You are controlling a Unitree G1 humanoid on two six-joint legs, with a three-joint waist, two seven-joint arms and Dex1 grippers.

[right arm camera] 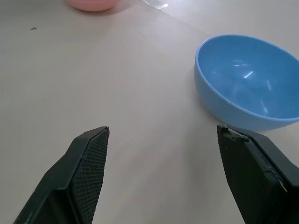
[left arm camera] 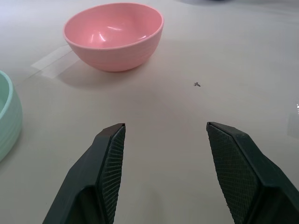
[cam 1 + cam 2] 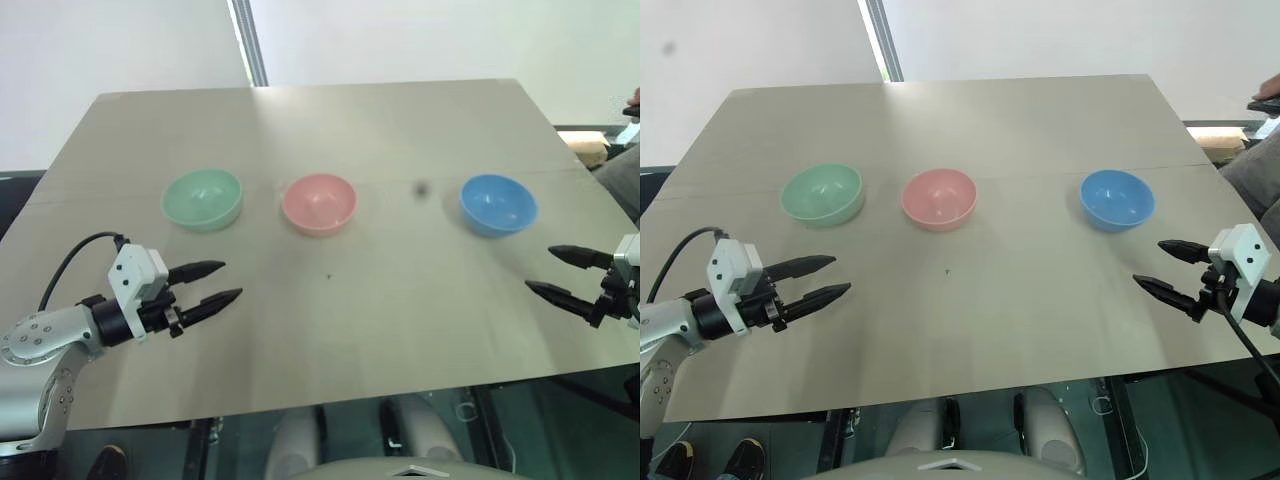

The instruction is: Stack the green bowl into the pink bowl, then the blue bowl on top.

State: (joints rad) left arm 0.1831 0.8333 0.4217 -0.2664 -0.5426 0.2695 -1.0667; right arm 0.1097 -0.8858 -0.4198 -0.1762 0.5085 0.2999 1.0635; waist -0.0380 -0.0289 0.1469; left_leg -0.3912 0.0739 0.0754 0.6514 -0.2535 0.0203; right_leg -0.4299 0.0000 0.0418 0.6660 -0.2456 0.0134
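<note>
Both hands open, empty. Left hand (image 3: 213, 284) near green bowl (image 3: 203, 198): pinch near rim, lift clear, lower into pink bowl (image 3: 319, 203).

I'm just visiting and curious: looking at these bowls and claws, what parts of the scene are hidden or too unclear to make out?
- Green bowl: left wrist view, cut off by the picture's edge; only a sliver shows.
- Pink bowl: right wrist view, cut off by the edge; only its base shows.
- Small dark speck on the table: too small to identify.
- Dark smudge between the pink and blue bowl: left eye view, blurred.
- Objects past the table's far right corner: cut off by the edge.
</note>
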